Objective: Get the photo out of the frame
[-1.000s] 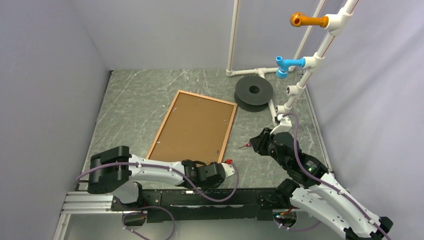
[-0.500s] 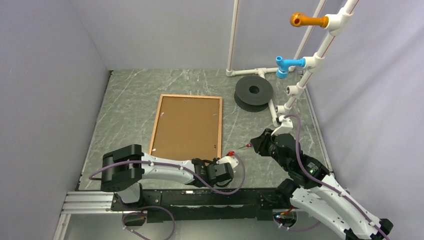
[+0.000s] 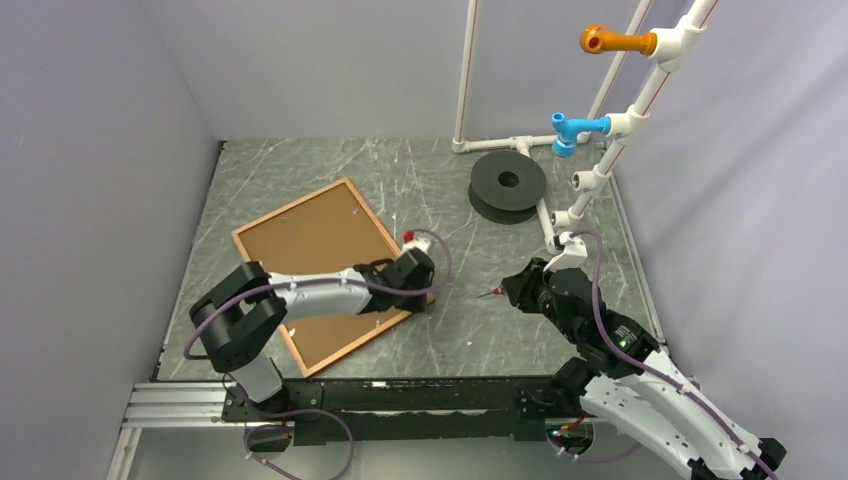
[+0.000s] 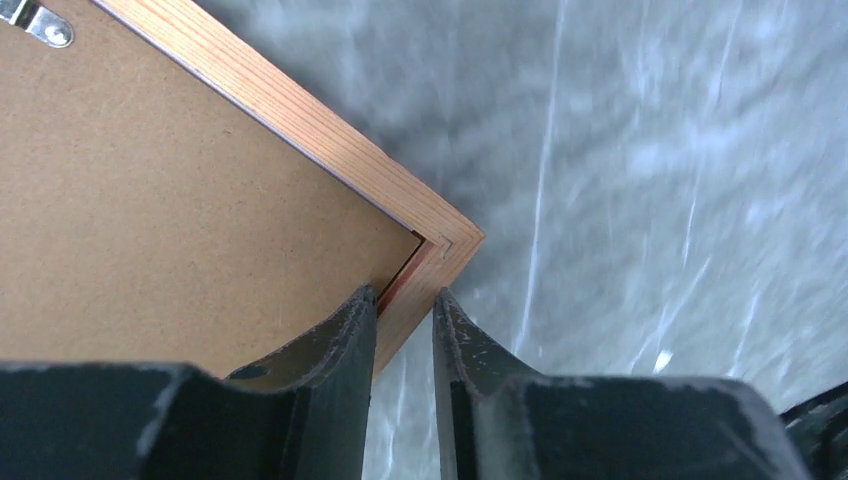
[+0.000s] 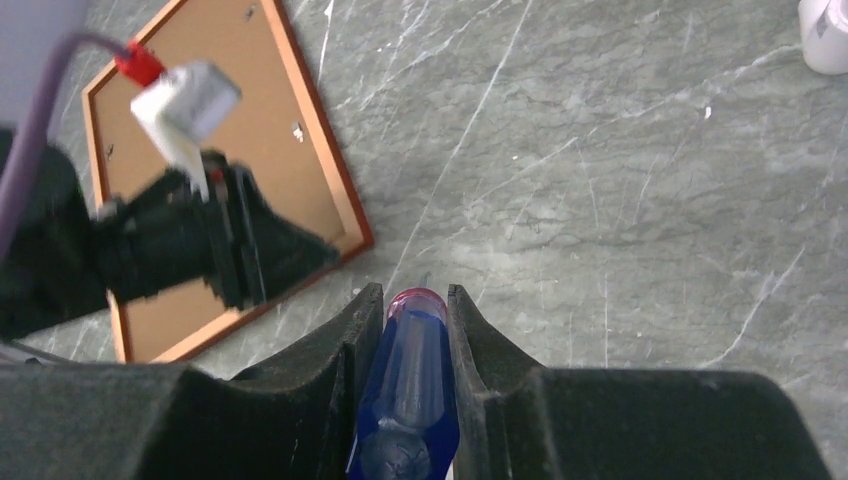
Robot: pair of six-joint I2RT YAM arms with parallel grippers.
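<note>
Grey marbled table (image 3: 300, 170), black disc (image 3: 508, 185) near its far right corner; white pipe stand (image 3: 465, 80) along the far and right edges, orange peg (image 3: 615, 40) high up, blue peg (image 3: 575, 130) below it; brown backing board (image 3: 310, 240) left of centre, metal clip (image 4: 40, 22) near its edge; blue-handled screwdriver (image 5: 410, 390) above the table, right of centre

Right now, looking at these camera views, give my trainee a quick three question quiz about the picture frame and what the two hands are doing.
1. True or false: the reddish-brown rectangular wooden frame lies with its plain brown fibreboard backing panel facing up.
2. Pick one: what does the right hand grip? A, a blue translucent tool handle; B, a yellow sponge; C, nothing.
3. Fill the gap: the left hand pinches the frame's rail close to one ____.

Key: 1 true; 2 A; 3 corner.
</note>
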